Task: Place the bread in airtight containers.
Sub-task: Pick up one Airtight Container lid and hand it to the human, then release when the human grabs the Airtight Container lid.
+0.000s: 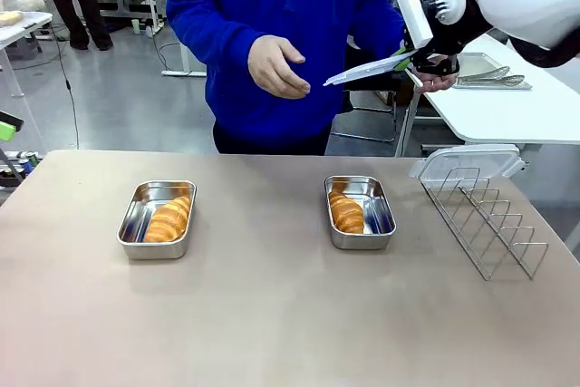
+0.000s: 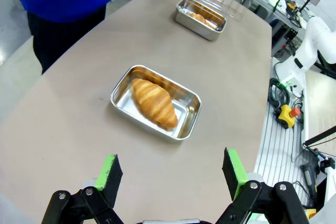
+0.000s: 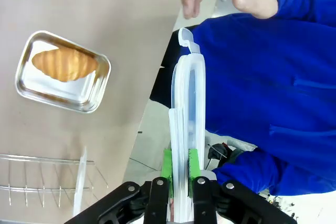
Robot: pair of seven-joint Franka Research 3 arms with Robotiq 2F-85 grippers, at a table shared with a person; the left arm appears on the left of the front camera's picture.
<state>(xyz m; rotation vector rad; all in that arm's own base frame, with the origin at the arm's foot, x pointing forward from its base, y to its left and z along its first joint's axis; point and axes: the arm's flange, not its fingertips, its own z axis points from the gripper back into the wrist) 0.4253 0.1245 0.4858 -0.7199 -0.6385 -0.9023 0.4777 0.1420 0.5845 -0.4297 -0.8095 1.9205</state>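
Both croissants are in place: one lies in the left tin [image 1: 136,215], the other in the right tin [image 1: 377,215], and both tins stand uncovered and well apart on the table [image 1: 272,314]. The left croissant [image 1: 169,219] and the right croissant [image 1: 345,213] look light, soft and flaky. I judge that a firm pinch would crush the crust, so any nudge should be taken across the thick middle with little force. My right gripper [image 1: 412,62] is raised beyond the far edge of the table, its green pads pressed onto one short end of a clear lid [image 1: 367,70], with the person's hand [image 1: 276,68] just beside the lid's free end. The lid appears thin, light and smooth. I expect it to flex and to slip if held at the rim alone, so an edge grip near a corner tab seems safest. My left gripper [image 2: 173,174] hangs spread and empty above the table, to the left of the left tin. A second lid [image 1: 467,160] stands on edge in the wire rack [image 1: 485,224] at the right. The tabletop is flat, matt and beige, and I judge the polished tins may slide on it when a lid is pressed down. The room behind is a workshop with a grey floor and white tables.
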